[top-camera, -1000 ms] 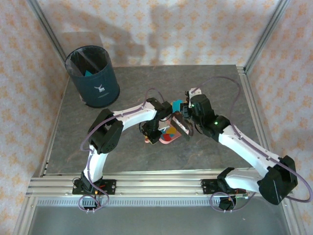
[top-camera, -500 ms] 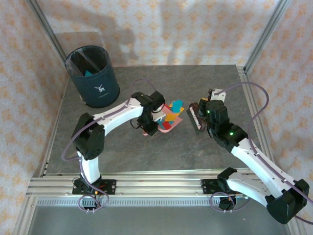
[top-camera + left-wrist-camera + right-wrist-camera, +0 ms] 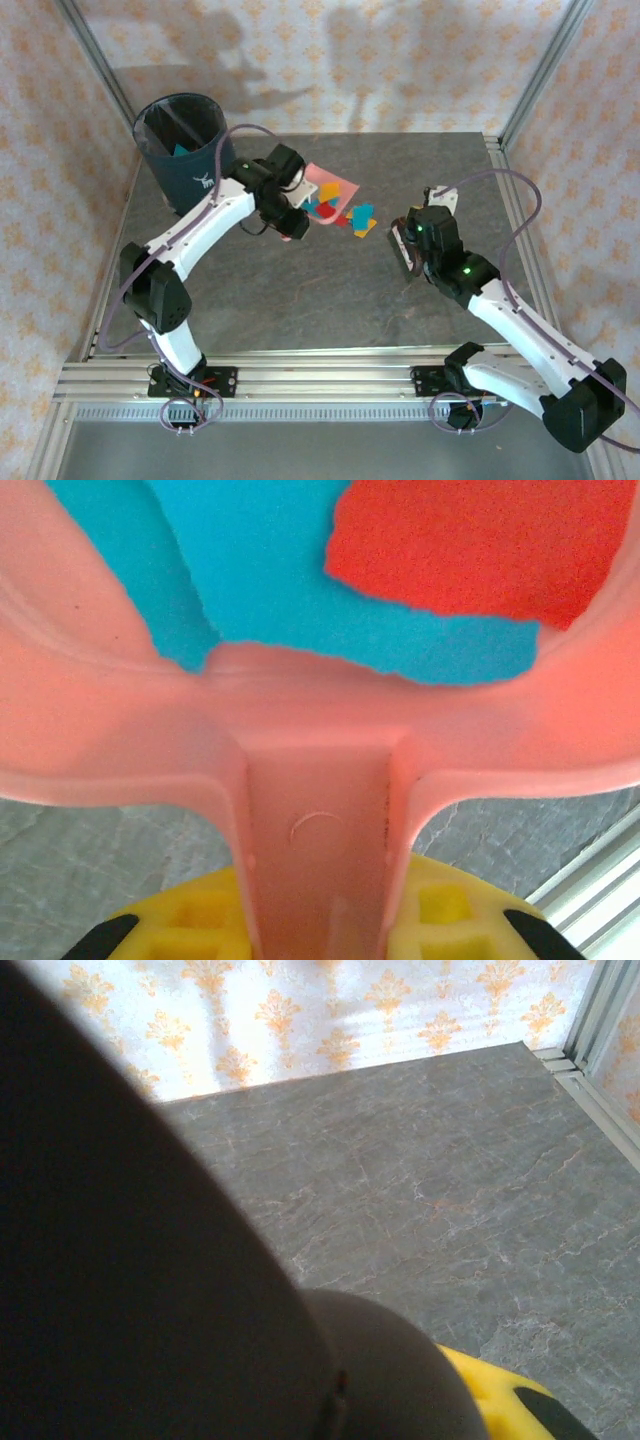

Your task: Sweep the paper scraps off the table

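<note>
My left gripper [image 3: 291, 215] is shut on the handle of a pink dustpan [image 3: 322, 183], held over the table [image 3: 300, 300] just right of the bin. In the left wrist view the handle [image 3: 318, 830] runs between my yellow fingers [image 3: 450, 920], and a teal and a red scrap [image 3: 470, 550] lie in the pan. More paper scraps [image 3: 362, 214] in teal and yellow show just off the pan's right edge; I cannot tell whether they rest on the table. My right gripper [image 3: 415, 236] is shut on a dark brush [image 3: 399, 244] at centre right; the brush [image 3: 150, 1260] blocks most of the right wrist view.
A dark blue bin [image 3: 190, 152] with a teal scrap inside stands at the back left corner. Silver rails edge the table, with patterned walls behind and at the sides. Grey tabletop [image 3: 430, 1160] stretches to the back wall ahead of the right wrist.
The left arm has carried the dustpan with its scraps from the table's middle back and left toward the bin. The right arm drew the brush away to the right, then held still.
</note>
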You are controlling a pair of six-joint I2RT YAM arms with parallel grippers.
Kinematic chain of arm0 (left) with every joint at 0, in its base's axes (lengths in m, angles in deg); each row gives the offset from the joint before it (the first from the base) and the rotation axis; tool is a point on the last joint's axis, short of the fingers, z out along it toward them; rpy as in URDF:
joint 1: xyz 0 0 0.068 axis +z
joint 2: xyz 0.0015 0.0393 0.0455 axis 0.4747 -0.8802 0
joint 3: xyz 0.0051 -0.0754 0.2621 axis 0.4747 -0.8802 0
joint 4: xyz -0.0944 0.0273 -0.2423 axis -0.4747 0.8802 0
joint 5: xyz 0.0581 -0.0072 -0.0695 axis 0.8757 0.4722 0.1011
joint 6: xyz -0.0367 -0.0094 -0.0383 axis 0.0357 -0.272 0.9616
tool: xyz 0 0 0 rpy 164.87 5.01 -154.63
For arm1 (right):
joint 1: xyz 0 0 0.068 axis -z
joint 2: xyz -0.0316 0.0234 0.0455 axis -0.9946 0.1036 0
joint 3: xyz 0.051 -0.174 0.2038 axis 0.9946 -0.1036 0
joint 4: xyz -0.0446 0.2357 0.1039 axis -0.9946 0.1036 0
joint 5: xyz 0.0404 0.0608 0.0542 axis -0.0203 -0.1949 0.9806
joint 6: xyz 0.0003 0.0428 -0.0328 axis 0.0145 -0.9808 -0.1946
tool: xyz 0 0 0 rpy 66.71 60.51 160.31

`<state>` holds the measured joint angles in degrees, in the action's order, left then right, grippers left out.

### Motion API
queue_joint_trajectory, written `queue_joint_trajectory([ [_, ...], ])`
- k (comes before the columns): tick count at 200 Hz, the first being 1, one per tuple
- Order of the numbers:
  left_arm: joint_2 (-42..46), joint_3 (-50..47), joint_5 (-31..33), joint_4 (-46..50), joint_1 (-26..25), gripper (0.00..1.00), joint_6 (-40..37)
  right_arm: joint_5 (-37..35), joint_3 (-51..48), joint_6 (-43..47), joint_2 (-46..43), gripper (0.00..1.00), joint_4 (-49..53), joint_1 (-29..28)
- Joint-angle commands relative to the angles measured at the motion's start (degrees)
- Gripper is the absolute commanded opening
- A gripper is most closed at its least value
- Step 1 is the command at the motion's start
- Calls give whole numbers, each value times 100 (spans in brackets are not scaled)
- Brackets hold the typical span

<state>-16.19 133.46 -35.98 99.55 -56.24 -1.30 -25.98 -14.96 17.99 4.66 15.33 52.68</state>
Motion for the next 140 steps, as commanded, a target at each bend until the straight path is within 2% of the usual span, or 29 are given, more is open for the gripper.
queue_joint_trajectory([
  [1,228,431,-212,281,264,0,85,9,-10,-143,49,0,-123,25],
  [66,77,1328,-430,274,1077,0,601,164,-1,-178,222,0,-192,23],
  [140,-68,1892,-1618,-234,2016,0,1333,221,34,-192,296,0,-164,24],
])
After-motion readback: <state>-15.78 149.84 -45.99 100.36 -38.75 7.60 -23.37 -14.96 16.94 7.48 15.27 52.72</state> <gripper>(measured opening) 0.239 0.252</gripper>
